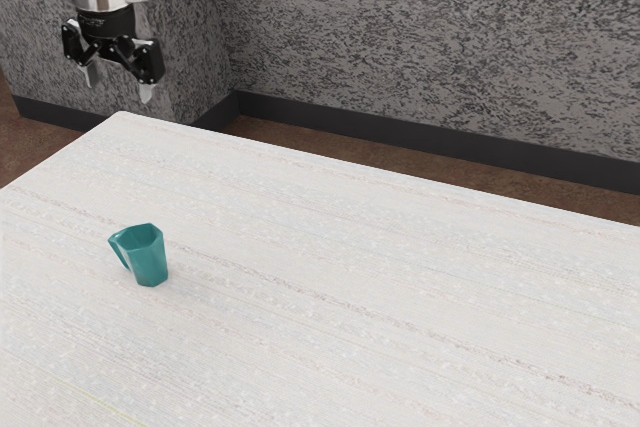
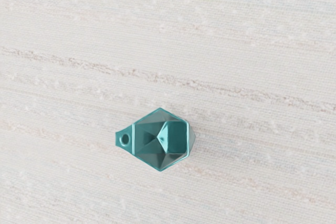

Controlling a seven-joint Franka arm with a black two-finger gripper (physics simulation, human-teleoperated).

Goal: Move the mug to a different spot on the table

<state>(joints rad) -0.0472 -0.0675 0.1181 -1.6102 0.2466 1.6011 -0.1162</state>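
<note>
From my remote station: a teal mug (image 1: 140, 254) with faceted, angular sides stands upright on the pale table (image 1: 420, 287), its open mouth up and its inside empty. Its small looped handle (image 2: 124, 139) points toward the exterior view's left. The mug sits near the table's left edge in that view, well in from the far edge.

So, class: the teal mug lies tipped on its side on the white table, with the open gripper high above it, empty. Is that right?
Not quite. The exterior view shows the teal mug standing upright on the white table, mouth up, not tipped over. The rest holds: the open gripper is high above it, empty.
</note>
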